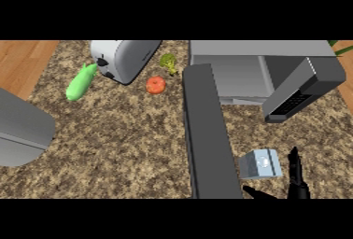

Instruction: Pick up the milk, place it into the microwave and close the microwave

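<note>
Head view: the milk carton (pixel 260 164), pale blue with a round cap on top, stands upright on the speckled bench (pixel 117 149), in front of the microwave (pixel 258 70) and well apart from it. The right hand (pixel 296 179) comes in from the lower edge just beside the carton. Its fingers (pixel 294 161) run straight up along the carton's right side and its thumb (pixel 258 192) spreads out below the carton, so the hand is spread wide and holds nothing. Whether any finger touches the carton cannot be told. That bracketing pose looks set for a grasp from the side.

The microwave door (pixel 303 88) hangs open on the left, leaving the cavity free to take the carton. It must be swung shut last.

The long dark grey door (pixel 205 135) lies up the middle of the view. The left hand does not show, so its fingers cannot be described.

At the far left sit a toaster (pixel 124 58), a green cucumber (pixel 81 81), a tomato (pixel 156 84) and a small yellow-green vegetable (pixel 168 61), all clear of the path from carton to microwave.
</note>
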`<move>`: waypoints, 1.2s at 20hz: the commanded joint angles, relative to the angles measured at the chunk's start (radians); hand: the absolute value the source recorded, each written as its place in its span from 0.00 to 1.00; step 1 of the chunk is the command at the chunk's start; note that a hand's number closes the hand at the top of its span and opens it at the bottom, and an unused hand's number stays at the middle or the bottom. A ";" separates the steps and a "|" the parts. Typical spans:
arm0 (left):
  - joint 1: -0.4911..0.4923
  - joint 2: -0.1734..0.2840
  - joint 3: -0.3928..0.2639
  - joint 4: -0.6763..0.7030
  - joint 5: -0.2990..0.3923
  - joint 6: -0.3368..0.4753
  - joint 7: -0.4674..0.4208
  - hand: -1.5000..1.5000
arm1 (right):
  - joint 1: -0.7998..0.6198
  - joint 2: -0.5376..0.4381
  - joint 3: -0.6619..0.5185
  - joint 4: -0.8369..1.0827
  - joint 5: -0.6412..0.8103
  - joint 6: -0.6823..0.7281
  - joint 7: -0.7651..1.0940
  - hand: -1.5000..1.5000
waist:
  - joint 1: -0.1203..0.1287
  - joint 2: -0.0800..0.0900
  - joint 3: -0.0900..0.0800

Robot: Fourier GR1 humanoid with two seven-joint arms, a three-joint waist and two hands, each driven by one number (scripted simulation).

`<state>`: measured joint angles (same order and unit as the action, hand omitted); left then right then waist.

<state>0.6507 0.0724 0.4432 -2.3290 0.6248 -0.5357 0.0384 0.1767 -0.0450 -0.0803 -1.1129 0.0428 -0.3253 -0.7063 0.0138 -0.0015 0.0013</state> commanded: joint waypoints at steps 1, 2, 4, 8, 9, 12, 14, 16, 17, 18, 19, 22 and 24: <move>0.059 0.010 0.077 -0.055 0.161 -0.060 -0.023 0.00 | -0.091 0.004 -0.058 0.176 -0.037 0.020 -0.102 0.00 | 0.007 -0.001 0.000; 0.004 0.026 0.053 -0.093 0.157 0.027 0.049 0.00 | -0.071 0.008 -0.053 0.175 -0.050 0.054 -0.142 0.00 | -0.004 0.001 0.000; 0.027 -0.034 0.024 -0.102 0.101 -0.023 0.000 0.00 | -0.121 0.026 -0.057 0.228 -0.055 0.054 -0.145 0.00 | 0.001 0.000 0.000; 0.082 -0.055 0.026 -0.111 0.117 -0.069 0.011 0.00 | -0.160 0.024 -0.090 0.328 -0.087 0.102 -0.229 1.00 | 0.005 -0.001 0.000; -0.020 0.038 0.084 -0.024 0.176 -0.032 0.026 0.00 | -0.192 0.016 -0.096 0.339 -0.099 0.120 -0.207 1.00 | -0.003 0.001 0.000; 0.002 -0.021 0.036 -0.058 0.123 -0.045 0.024 0.00 | -0.292 -0.020 -0.106 0.481 -0.080 0.155 -0.255 1.00 | 0.003 0.003 0.000; -0.003 0.000 0.058 -0.026 0.134 -0.066 0.014 0.00 | -0.290 -0.007 -0.106 0.529 -0.071 0.156 -0.330 1.00 | 0.005 0.003 0.001; -0.001 0.019 0.079 -0.012 0.183 -0.069 0.013 0.00 | -0.275 0.017 -0.098 0.506 -0.077 0.152 -0.327 1.00 | 0.004 0.002 0.000; 0.040 -0.029 0.041 -0.112 0.143 -0.049 0.035 0.00 | -0.291 -0.027 -0.099 0.474 -0.067 0.152 -0.304 1.00 | 0.006 0.001 0.001; 0.027 -0.006 0.049 -0.088 0.163 -0.048 0.040 0.00 | -0.339 -0.005 -0.115 0.487 -0.078 0.119 -0.300 1.00 | 0.008 0.002 0.001; -0.020 -0.010 0.026 -0.067 0.129 -0.018 0.048 0.00 | -0.364 0.006 -0.104 0.537 -0.060 0.128 -0.343 1.00 | 0.005 0.005 0.002; 0.017 0.021 0.060 -0.025 0.192 -0.080 0.021 0.00 | -0.418 -0.102 -0.078 0.567 -0.040 0.266 -0.306 1.00 | 0.026 0.005 0.002; -0.006 0.041 0.068 0.003 0.191 -0.083 0.017 0.00 | -0.464 -0.113 -0.054 0.628 -0.019 0.326 -0.342 1.00 | 0.035 0.009 0.003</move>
<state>0.6379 0.0949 0.4992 -2.3038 0.7488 -0.5935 0.0572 -0.2044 -0.1014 -0.1546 -0.5737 -0.0023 -0.1095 -1.0001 0.0288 0.0010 -0.0069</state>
